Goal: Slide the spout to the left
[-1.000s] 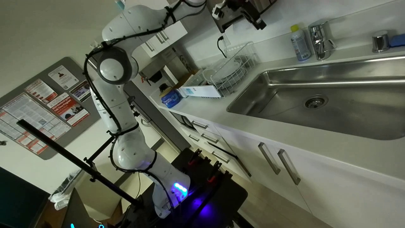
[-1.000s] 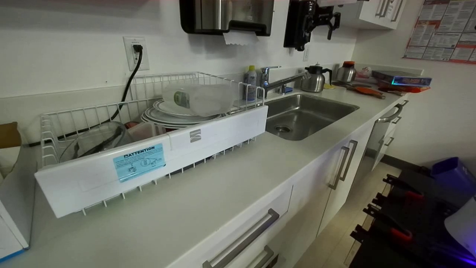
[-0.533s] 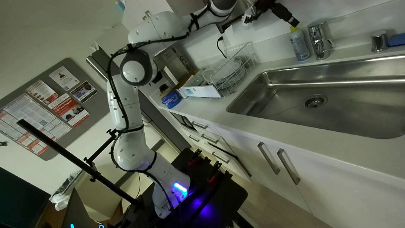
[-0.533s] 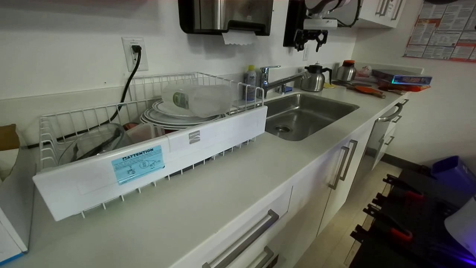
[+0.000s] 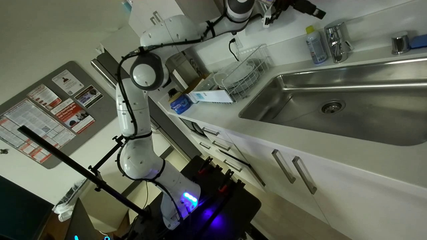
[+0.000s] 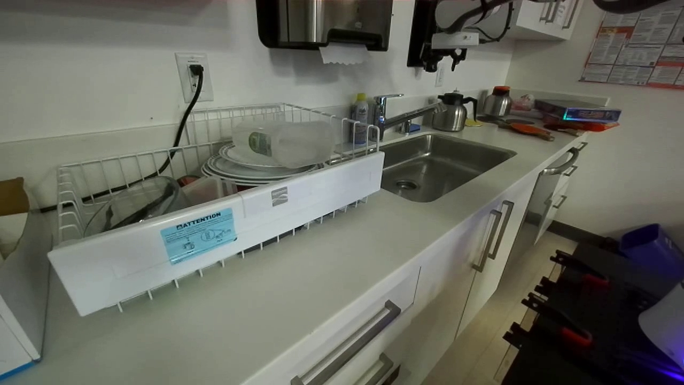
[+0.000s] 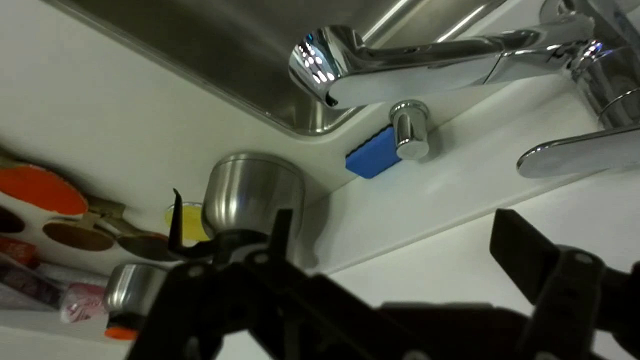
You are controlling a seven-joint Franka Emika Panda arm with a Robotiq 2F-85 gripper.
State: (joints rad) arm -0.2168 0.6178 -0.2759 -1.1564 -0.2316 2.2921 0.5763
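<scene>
"Spout (image 7: 410,75) first: which view has it best?"

"The wrist view. There it runs from an upright base (image 7: 610,85) at the right to a shiny tip, seen against the corner of the sink (image 7: 235,45). In an exterior view the spout (image 6: 411,116) reaches out beyond the dish rack (image 6: 315,190), toward the kettle (image 6: 450,120)."

"Any view that reads worse?"

"In an exterior view the tap (image 5: 337,41) looks foreshortened, so the spout itself is hard to make out. The same view does show nearly the whole arm (image 5: 140,165), plus a blue jar (image 5: 180,102) on the surface (image 5: 283,136)."

"What does the wrist view add?"

"Both fingers (image 7: 525,255) of the gripper (image 7: 395,220) up close, spread wide, with pale wall (image 7: 425,275) showing through the gap. Larger there, too, are the blue sponge (image 7: 372,152) and the small metal fitting (image 7: 412,130) right beside it."

"And the spout, from the gripper?"

"Apart from it. In the wrist view the spout lies higher in the frame than the fingertips, a clear gap between them. In an exterior view the gripper (image 6: 442,67) hangs above the spout's outer end; how far in depth cannot be told."
</scene>
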